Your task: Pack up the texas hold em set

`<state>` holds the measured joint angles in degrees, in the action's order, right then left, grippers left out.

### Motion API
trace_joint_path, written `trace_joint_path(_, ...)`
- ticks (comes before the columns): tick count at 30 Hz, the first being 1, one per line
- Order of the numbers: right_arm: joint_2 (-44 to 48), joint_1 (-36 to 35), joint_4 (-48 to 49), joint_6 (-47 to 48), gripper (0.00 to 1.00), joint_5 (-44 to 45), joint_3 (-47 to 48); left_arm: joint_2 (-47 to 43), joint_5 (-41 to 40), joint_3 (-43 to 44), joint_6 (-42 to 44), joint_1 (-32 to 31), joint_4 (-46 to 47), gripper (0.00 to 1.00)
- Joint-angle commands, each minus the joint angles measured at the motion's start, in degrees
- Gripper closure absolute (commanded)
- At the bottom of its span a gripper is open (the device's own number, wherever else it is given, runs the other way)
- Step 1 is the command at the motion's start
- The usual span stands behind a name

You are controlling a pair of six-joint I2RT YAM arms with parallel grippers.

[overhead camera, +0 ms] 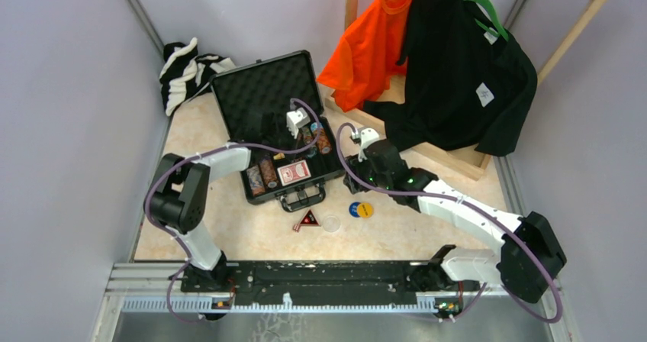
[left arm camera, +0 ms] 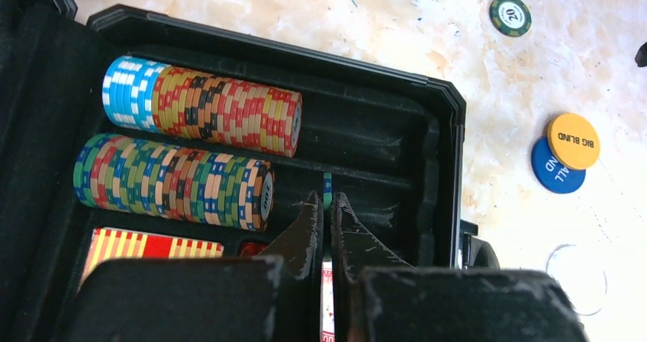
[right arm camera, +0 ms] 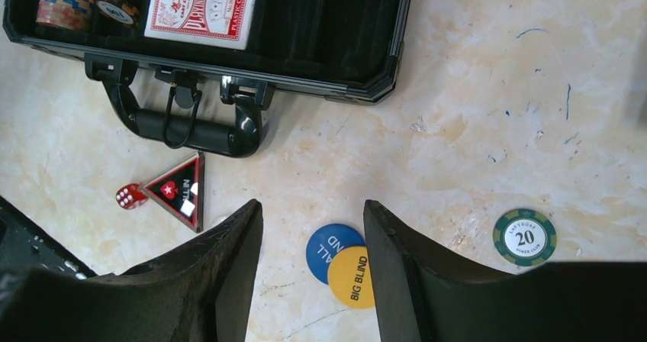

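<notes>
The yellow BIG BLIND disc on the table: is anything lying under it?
Yes. The yellow disc overlaps a blue disc lying flat on the table. Only part of the blue disc's lettering shows; the rest is covered by the yellow one.

The yellow disc (right arm camera: pixel 352 277) reads "BIG BLIND"; the green chip (right arm camera: pixel 524 237) reads "20".

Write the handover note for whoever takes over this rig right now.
Left gripper: shut on a green-edged poker chip, over the open black foam-lined briefcase.
Right gripper: open, above the round blue and yellow discs.
Done: multicoloured chip rows and red card deck in the case.
To do: held chip, green 20 chip, black-red triangle, red die, clear disc, both discs; then close lid.
</notes>
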<state>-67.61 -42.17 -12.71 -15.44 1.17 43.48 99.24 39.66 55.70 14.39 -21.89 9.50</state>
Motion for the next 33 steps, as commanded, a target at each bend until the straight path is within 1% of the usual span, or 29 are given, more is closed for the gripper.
trace_joint_path(1, -0.39, 0.52, 3.31, 0.55, 0.49, -0.8, 0.31, -0.91, -1.16, 0.37, 3.01, -0.56, 2.97, 0.96)
trace_joint_path(6, -0.45, 0.61, 3.55, 0.5, 0.49, -1.13, -0.48, 1.55, -1.86, 2.91, 4.35, -0.67, -0.18, 0.95)
trace_joint_path(12, -1.19, 0.7, 3.74, 0.68, 0.5, -1.42, -0.73, 4.51, -2.22, 4.58, 4.96, -1.21, -0.32, 0.94)
trace_joint_path(21, -1.33, 1.03, 3.73, 0.88, 0.5, -1.49, -1.25, 6.17, -2.44, 6.3, 6.69, -1.84, -2.51, 0.93)
trace_joint_path(26, -1.12, 1.31, 3.79, 0.98, 0.5, -1.5, -1.36, 9.19, -3.35, 11.24, 8.93, -2.07, -11.17, 0.93)
trace_joint_path(30, -1.29, 1.42, 3.83, 1.07, 0.51, -1.7, -1.3, 11.25, -5.37, 13.92, 10.81, -2.6, -14.44, 0.93)
trace_joint_path(33, -1.54, 1.53, 3.68, 1.33, 0.51, -1.58, -1.3, 11.96, -5.24, 14.8, 11.75, -2.6, -15.36, 0.93)
